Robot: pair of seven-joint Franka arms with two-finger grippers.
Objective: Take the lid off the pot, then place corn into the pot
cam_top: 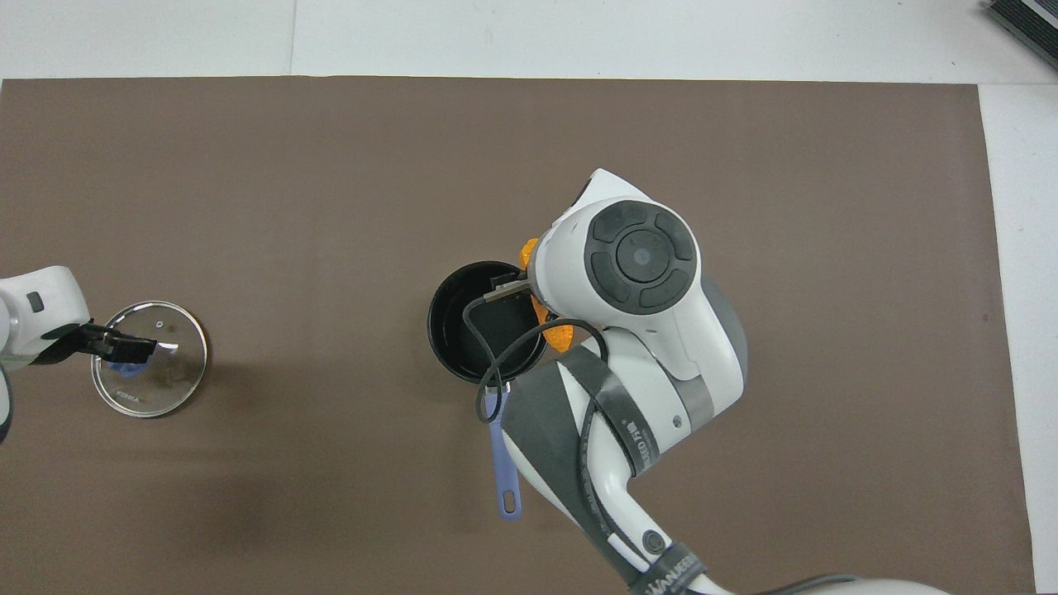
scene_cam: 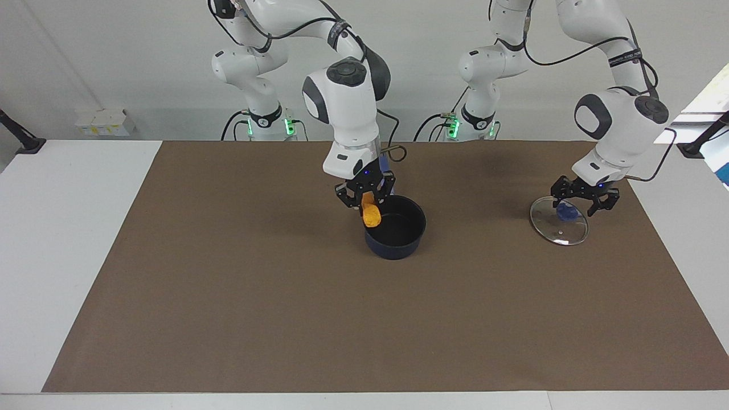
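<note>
Half of the job looks done in the facing view: the lid lies flat on the brown mat of the counter, well apart from the pot and toward the left arm's end, with its blue knob just under the left pincer. That pincer stands spread wide over the knob and grips nothing, so the lid step reads as finished. What is left is the corn: the right pincer is shut on its middle and the cob sticks out on both sides, tilted, over the pot's rim on the right arm's side, not yet inside. My guess is that a short carry inward and a release remain. Whether the cob's lower tip touches the rim I cannot tell, and the pot's handle is mostly hidden by that wrist. From overhead, the right arm's big wrist covers the right pincer almost wholly; only two orange bits of corn peek out beside the pot, whose rim on that side and the handle's root are covered by arm and cable. The left pincer sits over the lid, masking most of the knob, and the left arm is cut off at the frame's edge.
</note>
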